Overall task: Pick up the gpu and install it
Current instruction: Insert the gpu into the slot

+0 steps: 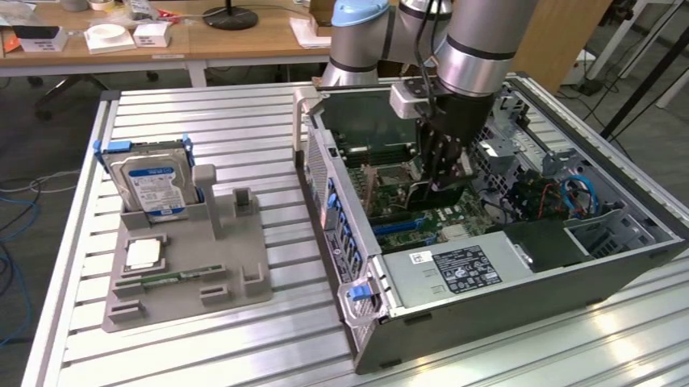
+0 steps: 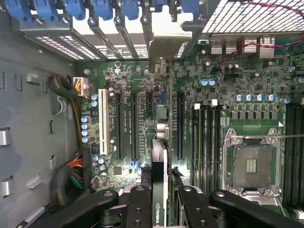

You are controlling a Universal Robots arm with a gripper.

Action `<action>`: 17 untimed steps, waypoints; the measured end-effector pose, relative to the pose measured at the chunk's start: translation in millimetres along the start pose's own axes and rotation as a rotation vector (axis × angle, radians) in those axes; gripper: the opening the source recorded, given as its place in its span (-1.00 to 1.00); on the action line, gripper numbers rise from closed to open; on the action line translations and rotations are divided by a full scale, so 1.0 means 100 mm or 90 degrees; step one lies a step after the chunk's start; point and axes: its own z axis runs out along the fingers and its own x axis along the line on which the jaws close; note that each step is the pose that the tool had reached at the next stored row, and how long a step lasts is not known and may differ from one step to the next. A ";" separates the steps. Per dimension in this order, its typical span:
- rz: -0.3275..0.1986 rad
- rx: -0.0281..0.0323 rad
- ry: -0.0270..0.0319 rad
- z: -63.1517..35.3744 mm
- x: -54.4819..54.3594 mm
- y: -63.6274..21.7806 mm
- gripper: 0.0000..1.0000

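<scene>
The pincer (image 2: pixel 159 202) is grasping the gpu (image 2: pixel 159 175) edge-on above the motherboard (image 2: pixel 133 118) inside the computer case (image 1: pixel 356 266) — installing step, I judge — lowering needs exact alignment with a slot.

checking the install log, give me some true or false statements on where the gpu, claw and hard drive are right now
1. The claw is shut on the gpu. True.
2. The gpu is lying on the grey tray. False: it hangs edge-down above the motherboard, inside the computer case.
3. The hard drive stands upright in the grey tray. True.
4. The processor socket has a cooler fitted. False: it is bare.
5. The computer case has its side closed. False: it is open.
</scene>
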 end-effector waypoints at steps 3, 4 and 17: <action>0.000 0.0000 0.0000 0.053 0.00 -0.001 -0.47; 0.000 0.0000 0.0000 0.070 0.00 -0.001 -0.47; 0.000 0.0000 -0.0001 0.187 -0.01 0.058 -0.47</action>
